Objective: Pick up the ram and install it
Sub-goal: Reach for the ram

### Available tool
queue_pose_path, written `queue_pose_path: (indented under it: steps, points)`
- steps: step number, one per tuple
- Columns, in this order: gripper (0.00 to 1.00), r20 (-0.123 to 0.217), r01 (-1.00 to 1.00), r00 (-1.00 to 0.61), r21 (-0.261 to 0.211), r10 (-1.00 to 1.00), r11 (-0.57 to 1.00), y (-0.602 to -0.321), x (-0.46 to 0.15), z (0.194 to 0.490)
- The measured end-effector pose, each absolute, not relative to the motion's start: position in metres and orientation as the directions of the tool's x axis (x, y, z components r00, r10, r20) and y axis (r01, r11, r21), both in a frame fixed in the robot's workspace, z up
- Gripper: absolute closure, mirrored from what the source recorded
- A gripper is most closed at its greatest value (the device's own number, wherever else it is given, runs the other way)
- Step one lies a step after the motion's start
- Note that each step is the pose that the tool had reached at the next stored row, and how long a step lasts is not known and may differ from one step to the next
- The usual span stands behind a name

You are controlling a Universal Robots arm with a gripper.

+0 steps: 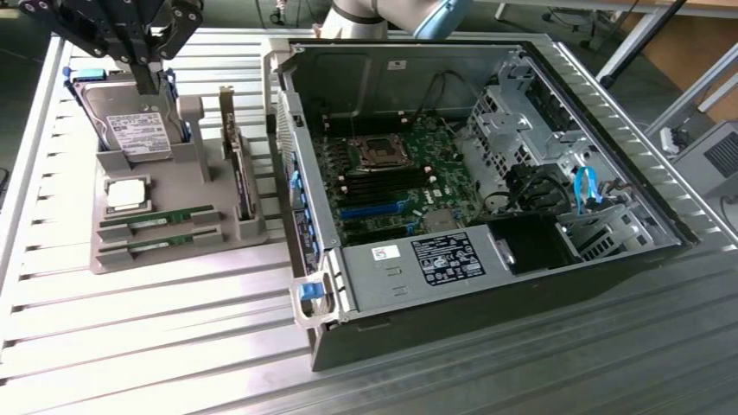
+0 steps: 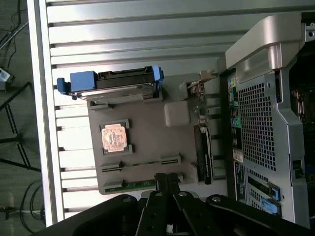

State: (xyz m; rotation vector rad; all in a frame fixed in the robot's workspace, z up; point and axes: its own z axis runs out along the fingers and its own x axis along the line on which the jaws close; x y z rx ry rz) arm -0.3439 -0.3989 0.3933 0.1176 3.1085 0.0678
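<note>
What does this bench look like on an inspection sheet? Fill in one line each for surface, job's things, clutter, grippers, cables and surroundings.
Surface: ribbed metal table carrying a grey parts holder and an open computer case.
Job's things: two ram sticks, both seated in the holder's slots; the motherboard lies in the case.
Clutter: hard drive, CPU chip and upright expansion card on the holder.
Grippers: gripper hangs above the holder's ram end, apparently shut, holding nothing.
Cables: blue cables and black cables inside the case.
Surroundings: a grey box at the exterior view's right.
</note>
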Motion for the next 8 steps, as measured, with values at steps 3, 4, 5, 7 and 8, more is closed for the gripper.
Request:
queue_pose_path:
  steps: [3,4,5,7,8]
  points:
    - [0.91,-0.029,0.075,-0.997,0.045,0.076,0.996,-0.408,-0.344,0.393]
    - [0.91,-0.028,0.075,-0.997,0.045,0.076,0.996,-0.409,-0.344,0.393]
    - [0.91,-0.028,0.075,-0.997,0.045,0.076,0.996,-0.41,-0.344,0.393]
    - [0.91,-0.028,0.075,-0.997,0.045,0.076,0.996,-0.413,-0.344,0.393]
    - [0.91,-0.028,0.075,-0.997,0.045,0.076,0.996,-0.414,-0.344,0.393]
